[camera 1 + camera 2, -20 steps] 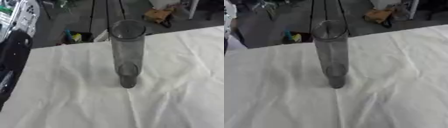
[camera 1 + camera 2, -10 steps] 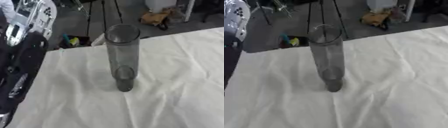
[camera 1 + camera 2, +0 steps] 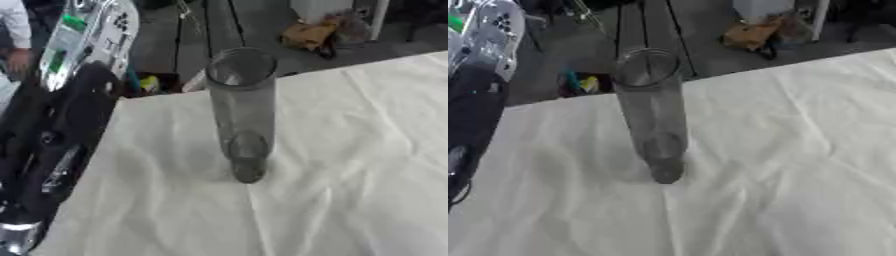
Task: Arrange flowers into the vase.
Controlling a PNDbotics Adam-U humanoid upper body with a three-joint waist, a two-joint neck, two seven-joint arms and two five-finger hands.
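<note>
Since a second ago the whole picture has shifted, so the camera moved, and more of the robot's black left arm (image 3: 52, 150) now fills the left edge. Left eye view: the clear glass vase (image 3: 241, 112) stands upright on the white cloth-covered table (image 3: 350, 175), holding nothing. Right eye view: the same vase sits left of centre. Only the body of the left hand shows, so its fingers cannot be told.
</note>
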